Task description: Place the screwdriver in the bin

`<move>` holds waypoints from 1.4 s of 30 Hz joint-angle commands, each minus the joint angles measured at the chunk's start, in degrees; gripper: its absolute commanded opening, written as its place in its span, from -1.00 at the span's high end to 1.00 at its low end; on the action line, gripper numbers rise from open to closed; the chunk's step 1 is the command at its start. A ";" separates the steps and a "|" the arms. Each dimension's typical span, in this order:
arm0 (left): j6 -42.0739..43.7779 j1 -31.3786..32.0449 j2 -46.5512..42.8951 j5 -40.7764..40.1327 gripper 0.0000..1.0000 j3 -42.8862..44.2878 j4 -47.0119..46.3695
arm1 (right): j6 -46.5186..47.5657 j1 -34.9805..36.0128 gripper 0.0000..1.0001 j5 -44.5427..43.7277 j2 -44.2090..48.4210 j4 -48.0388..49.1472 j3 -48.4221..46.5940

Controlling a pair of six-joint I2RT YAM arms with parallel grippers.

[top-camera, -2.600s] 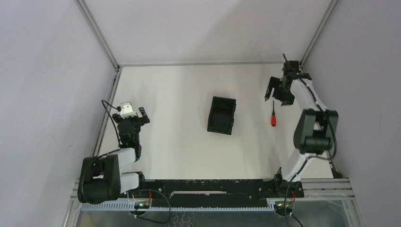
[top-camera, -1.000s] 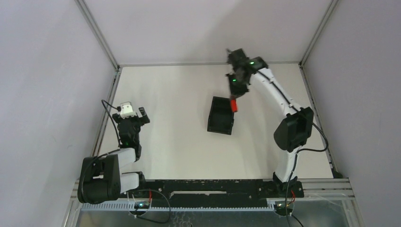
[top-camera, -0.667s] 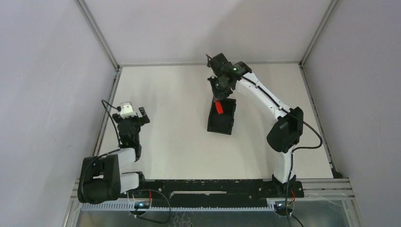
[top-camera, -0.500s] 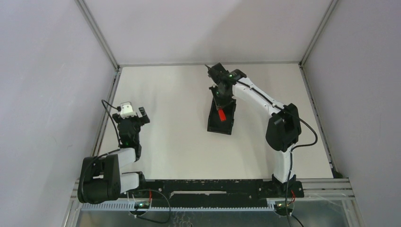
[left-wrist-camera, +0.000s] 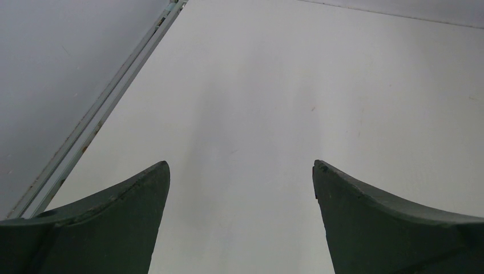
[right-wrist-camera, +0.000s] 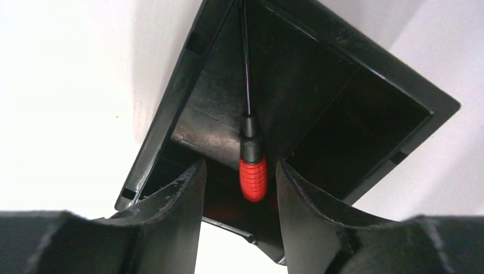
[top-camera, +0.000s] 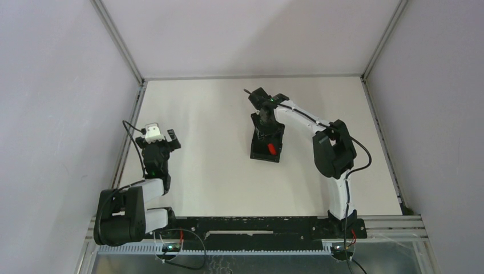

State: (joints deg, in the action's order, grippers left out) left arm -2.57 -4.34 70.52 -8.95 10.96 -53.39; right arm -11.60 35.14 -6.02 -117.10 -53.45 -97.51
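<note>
The black bin [top-camera: 253, 154] stands in the middle of the table. Inside it lies the screwdriver [top-camera: 272, 149], its red handle toward the bin's near end. My right gripper [top-camera: 264, 124] hangs over the bin's far half, open. In the right wrist view the screwdriver [right-wrist-camera: 253, 177] rests on the floor of the bin [right-wrist-camera: 171, 108], its shaft pointing away, and the handle shows between the spread fingers of the right gripper [right-wrist-camera: 240, 164] with a gap on the left side. My left gripper [top-camera: 169, 138] sits open and empty at the left edge of the table.
A metal frame rail [top-camera: 132, 123] runs along the table's left edge, close to the left arm. The left wrist view shows only bare white table [left-wrist-camera: 285, 85] and that rail [left-wrist-camera: 97, 114] beyond the left gripper [left-wrist-camera: 241, 165].
My right arm carried the screwdriver from the right side of the table to the bin and lowered it in. Its jaws then opened and the screwdriver now lies in the bin. The left arm stayed still.
</note>
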 commanded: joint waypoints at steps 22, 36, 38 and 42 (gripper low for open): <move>0.80 0.38 -0.03 -0.87 -1.00 2.67 -1.37 | 2.32 -6.44 -0.99 -5.76 40.76 18.67 22.53; 0.73 0.38 -0.03 -0.83 -1.00 2.68 -1.37 | -5.80 -22.22 -0.99 -3.33 67.28 37.88 62.24; 0.82 0.38 -0.03 -0.87 -1.00 2.65 -1.37 | -6.49 -22.61 -0.99 -5.73 69.96 39.29 65.86; 0.76 0.38 -0.03 -0.84 -1.00 2.74 -1.37 | -6.92 -23.24 -0.99 -9.43 74.20 41.55 70.11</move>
State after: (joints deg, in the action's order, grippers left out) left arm -2.57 -4.34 70.52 -8.95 10.96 -53.39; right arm -16.14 12.40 -11.18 -46.65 -18.94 -29.12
